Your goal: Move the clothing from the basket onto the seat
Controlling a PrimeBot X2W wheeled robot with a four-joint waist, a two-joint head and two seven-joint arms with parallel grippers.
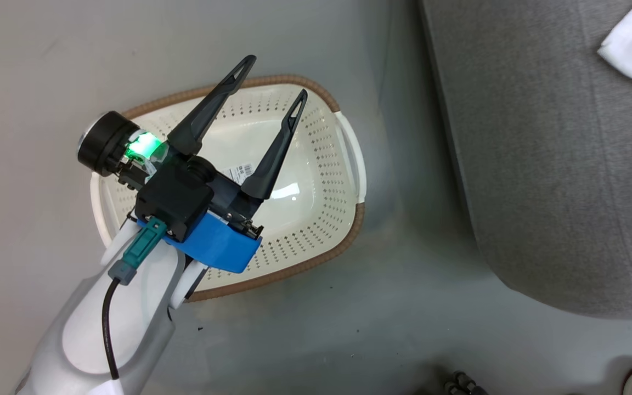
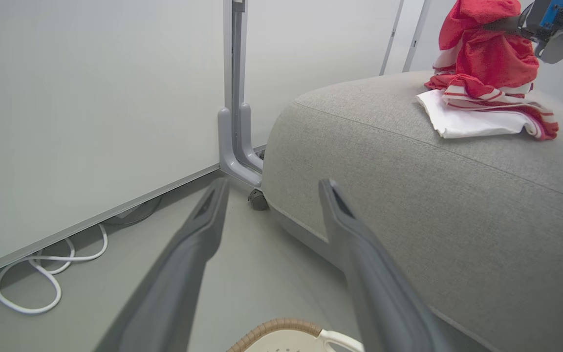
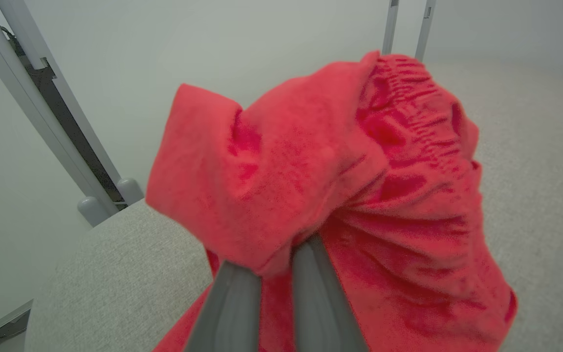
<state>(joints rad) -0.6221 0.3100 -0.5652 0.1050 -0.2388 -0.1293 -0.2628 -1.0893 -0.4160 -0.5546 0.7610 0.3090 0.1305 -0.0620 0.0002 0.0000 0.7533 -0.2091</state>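
In the head view the left tool point(image 1: 276, 75) stood centre-left of frame, fingers spread wide and holding nothing, above the basket point(image 1: 321, 181), which sat on the floor point(image 1: 349, 329) just left of the seat point(image 1: 557, 164). The right tool point(image 3: 274, 266) was clamped narrow on the red garment point(image 3: 335, 171). That garment hung bunched at the upper right of the left wrist view, its lower folds touching the striped garment point(image 2: 487, 105), which lay on the seat top.
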